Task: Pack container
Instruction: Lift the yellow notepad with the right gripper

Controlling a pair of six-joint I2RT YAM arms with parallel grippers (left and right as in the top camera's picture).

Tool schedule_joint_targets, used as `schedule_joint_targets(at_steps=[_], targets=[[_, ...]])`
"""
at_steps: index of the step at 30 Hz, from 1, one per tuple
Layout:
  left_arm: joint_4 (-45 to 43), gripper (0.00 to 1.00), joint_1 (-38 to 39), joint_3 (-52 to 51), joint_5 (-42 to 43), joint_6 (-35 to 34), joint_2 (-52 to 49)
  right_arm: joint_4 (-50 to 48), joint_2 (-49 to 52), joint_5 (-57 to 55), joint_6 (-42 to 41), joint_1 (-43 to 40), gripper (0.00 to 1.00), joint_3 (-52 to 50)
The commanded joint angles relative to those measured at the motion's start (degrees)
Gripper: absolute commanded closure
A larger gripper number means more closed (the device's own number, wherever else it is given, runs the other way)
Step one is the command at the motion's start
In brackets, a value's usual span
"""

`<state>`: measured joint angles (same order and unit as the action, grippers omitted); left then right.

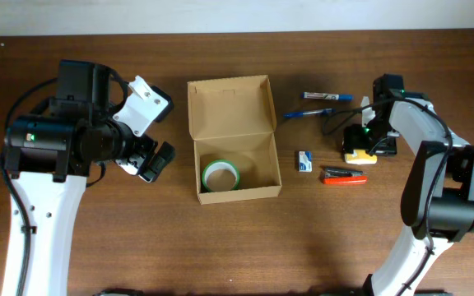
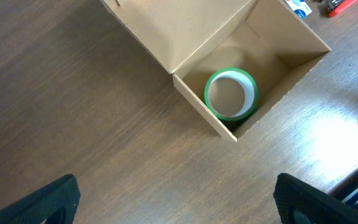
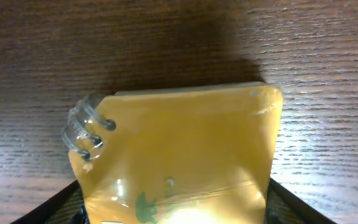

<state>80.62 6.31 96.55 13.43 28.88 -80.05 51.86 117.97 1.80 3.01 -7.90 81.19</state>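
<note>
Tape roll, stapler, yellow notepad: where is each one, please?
green tape roll (image 2: pixel 232 71), left wrist view, upper rim.
red stapler (image 1: pixel 343 175), overhead view, middle of body.
yellow ring notepad (image 3: pixel 185 155), right wrist view, middle of cover.

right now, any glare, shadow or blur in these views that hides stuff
Overhead: even light, sharp, only a soft shadow inside the box. Left wrist: white glare on the table at right, nothing hidden. Right wrist: yellow notepad fills the frame, glare washing out its lower edge, its shadow darkening the wood above.

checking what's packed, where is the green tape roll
Overhead, the green tape roll lies flat inside the open cardboard box, in its near-left corner, mid-table.
</note>
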Motion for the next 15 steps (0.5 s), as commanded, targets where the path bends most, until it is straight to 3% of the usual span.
schedule_joint_targets(at_steps=[1, 15], targets=[[0.0, 0.0, -0.09, 0.83, 0.22, 0.74, 0.26, 1.49, 1.66, 2.49, -0.5, 0.02, 0.3, 1.55], [0.0, 0.0, -0.09, 0.83, 0.22, 0.74, 0.26, 9.27, 1.66, 2.6, -0.48, 0.13, 0.35, 14.19]])
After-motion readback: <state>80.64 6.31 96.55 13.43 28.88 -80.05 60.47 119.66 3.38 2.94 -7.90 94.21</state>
